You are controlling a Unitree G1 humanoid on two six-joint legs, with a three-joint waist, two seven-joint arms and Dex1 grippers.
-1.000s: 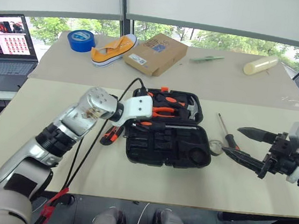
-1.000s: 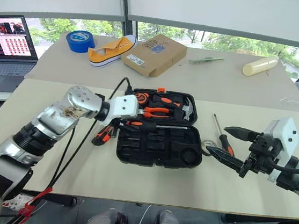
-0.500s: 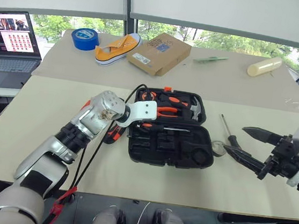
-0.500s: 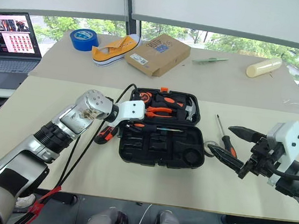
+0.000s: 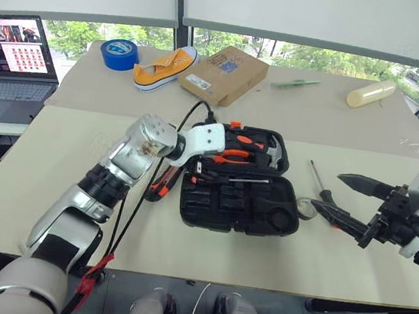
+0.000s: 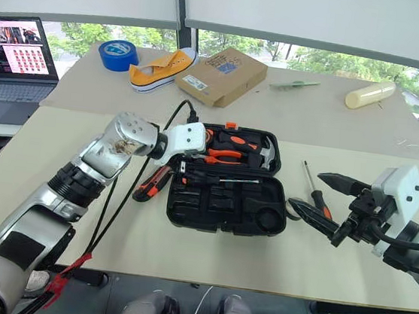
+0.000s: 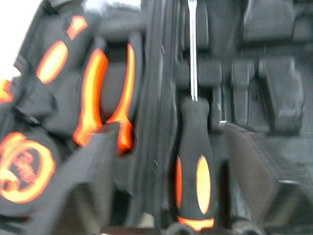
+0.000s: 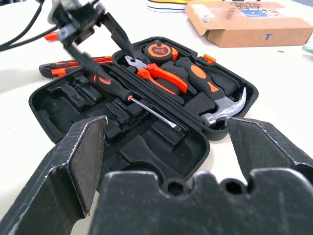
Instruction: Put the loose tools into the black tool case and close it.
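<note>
I see the black tool case (image 6: 229, 182) lying open mid-table, 1 screwdriver (image 8: 128, 97) in its recess. Left gripper (image 8: 105, 46) released above its handle; right gripper (image 6: 324, 203) spread wide, empty, right of the case.

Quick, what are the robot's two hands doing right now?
Left gripper: open, over the screwdriver lying in the case, not holding it.
Right gripper: open, empty.
</note>
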